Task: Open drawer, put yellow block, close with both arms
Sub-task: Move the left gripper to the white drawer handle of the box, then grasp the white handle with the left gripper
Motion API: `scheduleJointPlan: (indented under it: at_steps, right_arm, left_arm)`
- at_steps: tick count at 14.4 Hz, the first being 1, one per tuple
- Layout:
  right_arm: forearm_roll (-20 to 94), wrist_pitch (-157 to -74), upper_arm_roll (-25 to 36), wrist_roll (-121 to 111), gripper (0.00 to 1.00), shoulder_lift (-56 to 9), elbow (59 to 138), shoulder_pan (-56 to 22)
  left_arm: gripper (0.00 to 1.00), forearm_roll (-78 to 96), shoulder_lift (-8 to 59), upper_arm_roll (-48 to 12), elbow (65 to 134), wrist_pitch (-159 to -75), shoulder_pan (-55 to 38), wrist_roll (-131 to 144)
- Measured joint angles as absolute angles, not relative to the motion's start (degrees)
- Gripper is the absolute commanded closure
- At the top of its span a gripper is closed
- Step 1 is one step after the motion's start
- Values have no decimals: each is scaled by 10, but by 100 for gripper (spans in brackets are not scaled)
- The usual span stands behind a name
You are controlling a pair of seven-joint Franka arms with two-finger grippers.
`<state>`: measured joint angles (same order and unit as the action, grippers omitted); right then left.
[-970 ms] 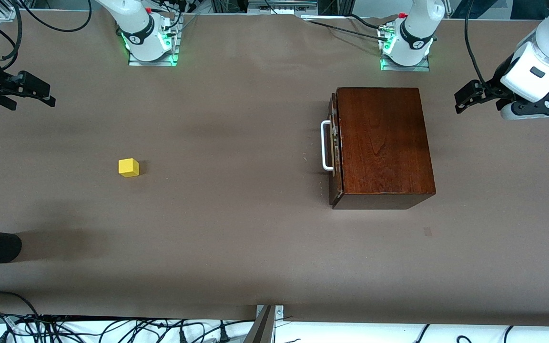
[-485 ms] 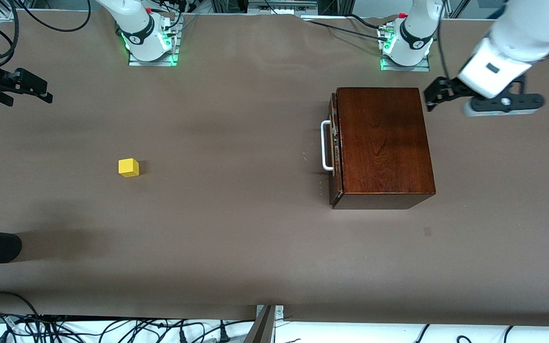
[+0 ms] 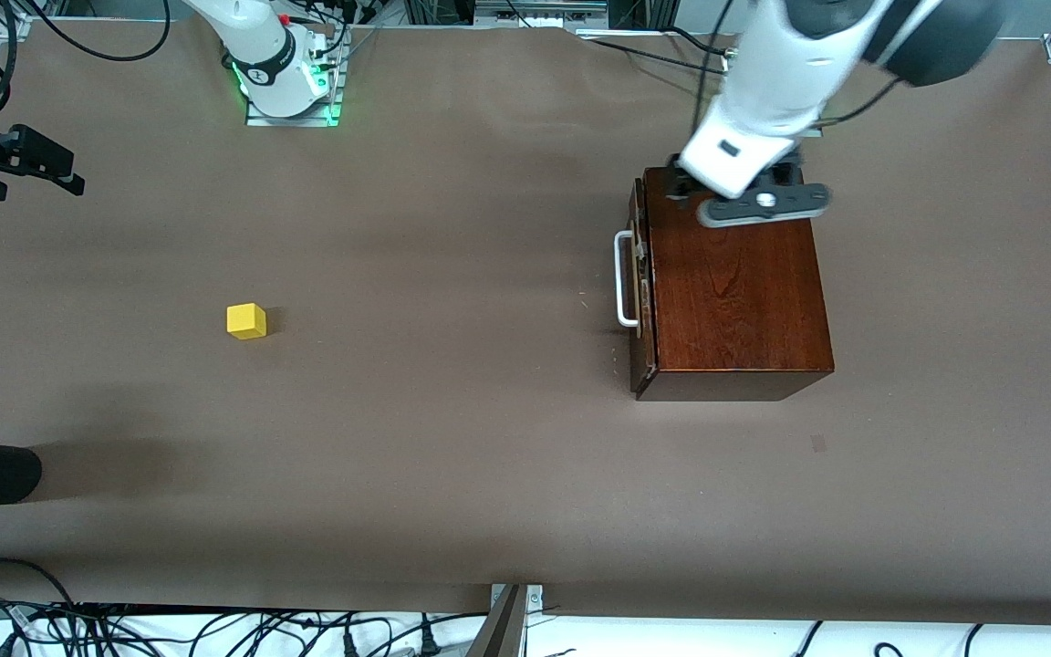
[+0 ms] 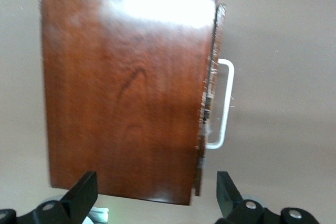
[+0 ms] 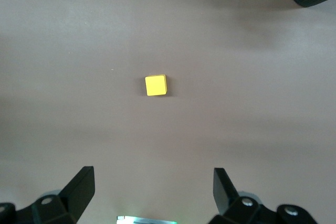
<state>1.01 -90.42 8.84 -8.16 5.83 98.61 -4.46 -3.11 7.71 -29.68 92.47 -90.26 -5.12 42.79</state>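
- Toward its left-arm end, the table (image 3: pixel 452 474) carries a wooden box (image 3: pixel 735 292); its drawer (image 3: pixel 640 283) is shut.
- Left gripper (image 3: pixel 685 182) hangs over the box's top — fingers spread, empty.
- Right gripper (image 3: pixel 28 169) hovers over the table's right-arm end, fingers apart.
- Yellow block (image 3: pixel 246 321) sits alone — well apart from the box.

Light falls evenly from overhead on the matte brown table covering (image 3: pixel 452 474), leaving soft, wide shadows — a small one beside the small bright yellow cube (image 3: pixel 246 321), a narrow one along the glossy reddish-brown wooden box (image 3: pixel 735 292). In the left wrist view a white glare patch sits on the box lid and the grain looks smeared, perhaps motion blur. The white left arm (image 3: pixel 767 82) is streaked — edges soft. Green lamps glow at the right arm's base (image 3: pixel 288 96).
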Motion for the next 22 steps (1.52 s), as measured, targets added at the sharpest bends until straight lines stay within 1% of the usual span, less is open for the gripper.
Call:
scheduleJointPlan:
  at_steps: [4, 8, 10, 16, 19, 22]
  right_arm:
    - [10, -904, 88, -82, 0, 58, 980, -45]
    - [10, -903, 86, -82, 0, 56, 980, -45]
    - [10, -903, 84, -82, 0, 51, 980, -45]
    - [11, -903, 74, -79, 0, 39, 979, -46]
    - [11, -909, 65, -67, 0, 39, 977, -46]
    - [11, -910, 65, -67, 0, 39, 975, -46]
  left_arm:
    - [0, -69, 152, -304, 884, -908, -137, 537]
    - [0, -90, 220, -303, 885, -987, -162, 562]
    - [0, -105, 246, -302, 887, -1008, -164, 574]
    - [0, -189, 304, -302, 888, -1026, -205, 582]
    - [0, -210, 326, -301, 888, -1046, -210, 583]
    - [0, -240, 340, -300, 888, -1050, -211, 581]
